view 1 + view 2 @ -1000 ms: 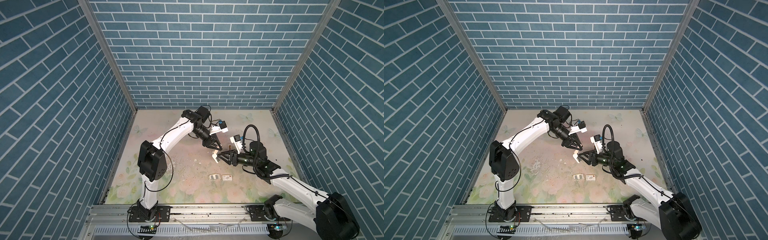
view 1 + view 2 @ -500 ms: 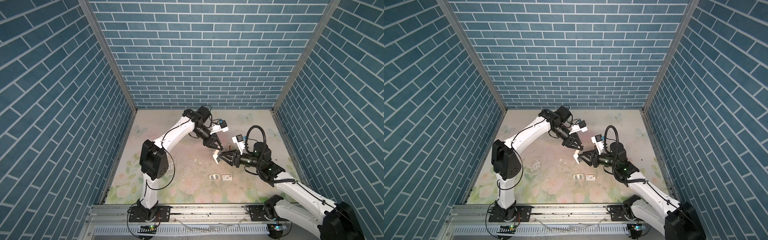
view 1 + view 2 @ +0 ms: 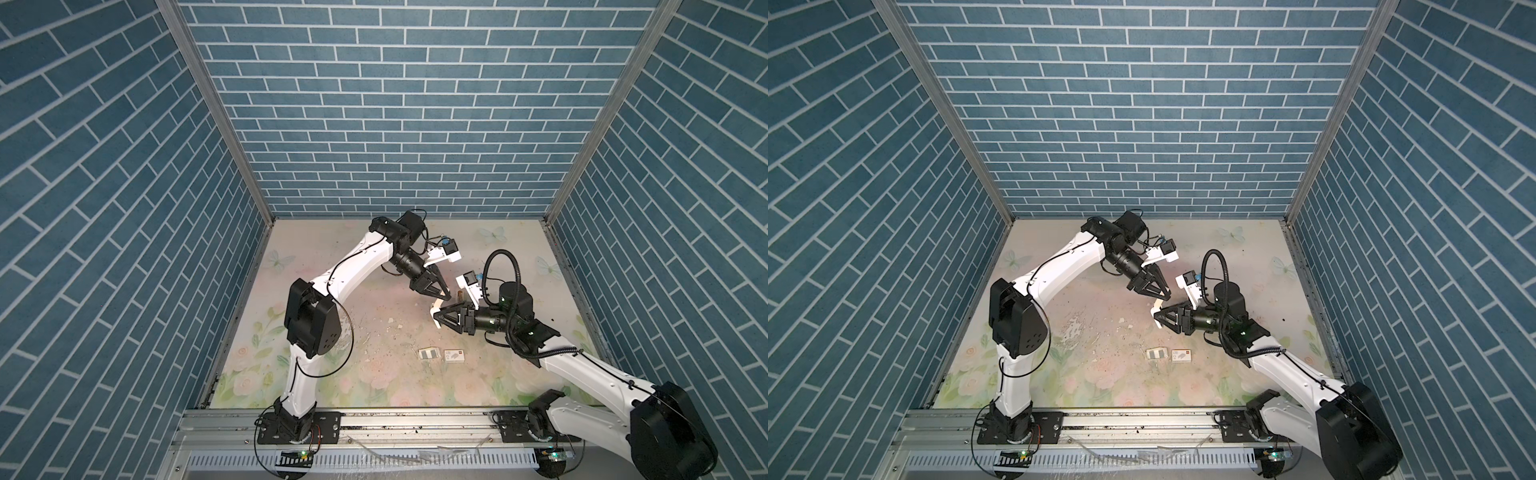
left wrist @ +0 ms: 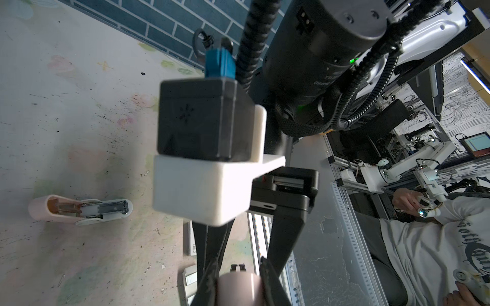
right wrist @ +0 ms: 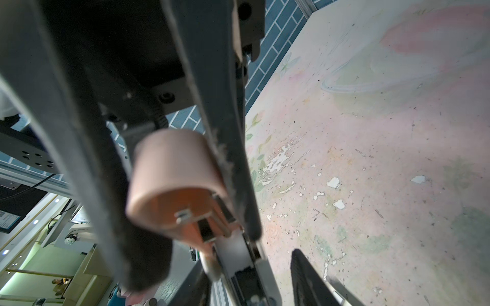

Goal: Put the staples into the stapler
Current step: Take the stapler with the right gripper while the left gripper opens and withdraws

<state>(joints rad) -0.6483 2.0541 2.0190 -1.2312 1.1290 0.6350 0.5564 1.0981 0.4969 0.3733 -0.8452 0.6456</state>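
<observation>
L fingers [image 5: 228, 111] are clamped on both sides of the pink stapler [image 5: 169, 169]. The stapler is hinged open, and its white base w/ metal channel sticks out past the fingertips. L gripper [image 3: 437, 317] holds it up off the table [image 3: 365, 266], aimed at the R arm in both top views.

R gripper [image 3: 444, 296] is partly open, angled down, w/ its tip just beside the stapler's white end. Can't tell if they touch, or if anything is pinched between the R fingers.

Staples [image 3: 428, 353] are grey strips in a small open tray [image 3: 419, 354] on the table. They lie toward the front rail, apart from both grippers. A white box [image 3: 454, 355] w/ a red mark lies just beside the tray.

A 2nd stapler [image 4: 79, 209], pink/white, lies open on the table, seen in the L wrist view.
</observation>
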